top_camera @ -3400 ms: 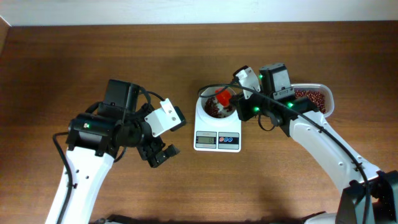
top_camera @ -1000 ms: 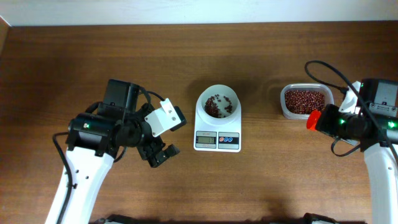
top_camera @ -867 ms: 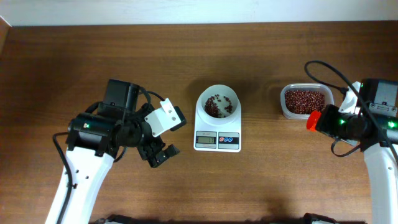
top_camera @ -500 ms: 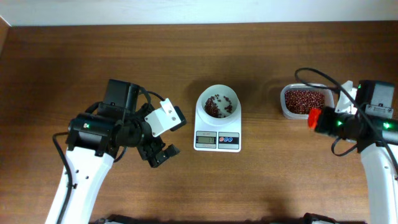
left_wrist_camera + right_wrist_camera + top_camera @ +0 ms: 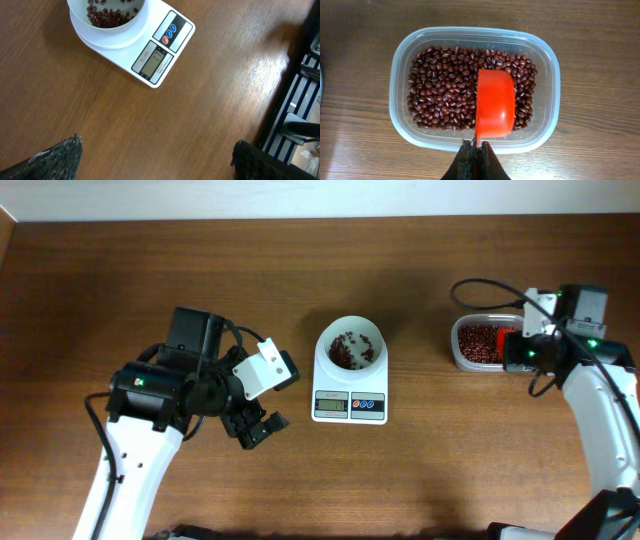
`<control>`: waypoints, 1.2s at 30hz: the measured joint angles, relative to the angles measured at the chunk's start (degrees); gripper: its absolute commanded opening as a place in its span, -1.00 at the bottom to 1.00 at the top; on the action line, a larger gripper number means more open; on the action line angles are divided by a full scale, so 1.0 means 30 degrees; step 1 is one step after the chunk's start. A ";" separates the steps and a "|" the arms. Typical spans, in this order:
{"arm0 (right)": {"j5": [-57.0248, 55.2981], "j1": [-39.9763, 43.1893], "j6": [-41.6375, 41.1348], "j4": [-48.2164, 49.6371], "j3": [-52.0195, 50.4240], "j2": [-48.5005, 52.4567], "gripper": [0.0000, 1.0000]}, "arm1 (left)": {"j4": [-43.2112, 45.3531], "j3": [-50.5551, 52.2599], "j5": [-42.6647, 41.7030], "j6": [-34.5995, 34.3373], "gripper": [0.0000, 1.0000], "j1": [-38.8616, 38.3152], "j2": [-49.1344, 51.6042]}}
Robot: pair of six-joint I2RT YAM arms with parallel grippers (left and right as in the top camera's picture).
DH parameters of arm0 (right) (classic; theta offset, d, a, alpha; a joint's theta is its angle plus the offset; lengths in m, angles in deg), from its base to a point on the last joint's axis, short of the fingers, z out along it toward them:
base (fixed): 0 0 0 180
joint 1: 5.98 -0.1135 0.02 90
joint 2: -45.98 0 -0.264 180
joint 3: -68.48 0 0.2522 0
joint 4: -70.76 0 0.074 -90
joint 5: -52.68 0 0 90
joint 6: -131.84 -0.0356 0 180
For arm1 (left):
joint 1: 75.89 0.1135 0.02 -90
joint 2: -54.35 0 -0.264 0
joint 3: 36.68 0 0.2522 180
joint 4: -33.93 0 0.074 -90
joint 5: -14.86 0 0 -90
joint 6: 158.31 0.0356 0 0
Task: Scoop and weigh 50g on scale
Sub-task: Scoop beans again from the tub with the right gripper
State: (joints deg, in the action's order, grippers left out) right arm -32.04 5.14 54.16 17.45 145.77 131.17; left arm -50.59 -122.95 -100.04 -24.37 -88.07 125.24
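Observation:
The white scale (image 5: 349, 407) stands mid-table, and its round bowl holds a thin layer of the red-brown beans (image 5: 349, 350). The left wrist view shows the scale (image 5: 161, 50) and those beans (image 5: 107, 11) at the top. A clear tub (image 5: 462, 355) to the right holds a heap of beans (image 5: 445, 90). My right gripper (image 5: 475, 148) is shut on the handle of a red scoop (image 5: 495, 102), which hangs over the right half of the tub, its underside up. My left gripper (image 5: 155, 160) stands open over bare wood, left of the scale.
The clear tub (image 5: 400, 75) lies lengthwise near the table's right side. A black cable (image 5: 480, 285) loops off the right arm above it. The table's edge and a dark rack (image 5: 300, 100) show in the left wrist view.
My right arm has carried the red scoop right, from over the scale's bowl to over the tub's beans. The left arm and the scale have not moved.

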 measured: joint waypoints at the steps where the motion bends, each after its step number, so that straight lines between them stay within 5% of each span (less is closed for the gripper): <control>1: -0.1253 -0.0714 0.0051 -0.0036 0.0007 0.0000 -0.92 | 0.0000 0.0000 0.0000 0.0000 0.98 0.0000 0.0000; 5: -0.6630 -0.4532 0.0124 -0.0007 0.0015 0.0000 -0.92 | 0.0000 0.0000 0.0000 0.0000 0.98 0.0000 0.0000; 16: -0.9457 -0.4772 0.0138 0.1013 0.0036 0.2011 -0.92 | 0.0000 0.0000 0.0000 0.0000 0.98 0.0000 0.0000; 36: -0.6360 -0.3745 -0.0765 0.1705 0.0073 0.2965 -0.92 | 0.0000 0.0000 0.0000 0.0000 0.98 0.0000 0.0000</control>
State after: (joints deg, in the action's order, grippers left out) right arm -51.12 -6.10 51.86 22.57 145.98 140.07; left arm -50.59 -122.95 -100.04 -24.37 -88.07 125.24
